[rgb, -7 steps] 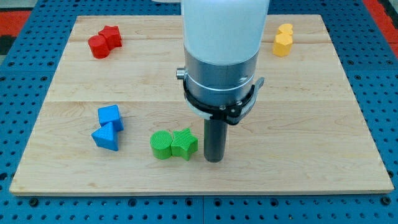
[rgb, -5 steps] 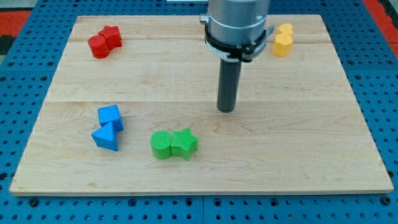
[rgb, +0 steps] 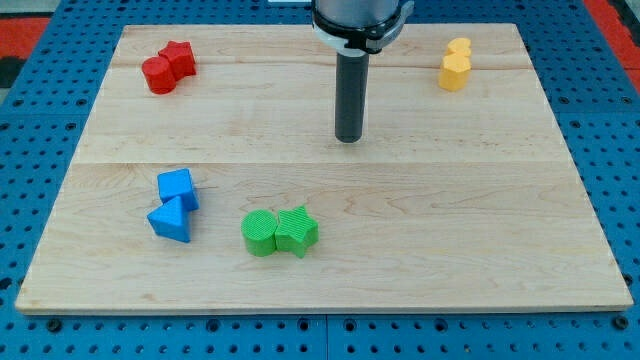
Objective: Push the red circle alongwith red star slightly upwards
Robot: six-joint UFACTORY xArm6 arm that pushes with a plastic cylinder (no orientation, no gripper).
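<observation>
Board [rgb: 480,200] pale wood | surround [rgb: 40,40] blue pegboard | tip [rgb: 348,139] mid-board

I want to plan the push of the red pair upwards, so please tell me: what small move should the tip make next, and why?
Probably slide my tip toward the view's left and a little up, to get below the red circle and red star. The two touch near the board's top left, while my tip stands mid-board, well to their right and touching no block, so an upward push cannot start yet.
</observation>
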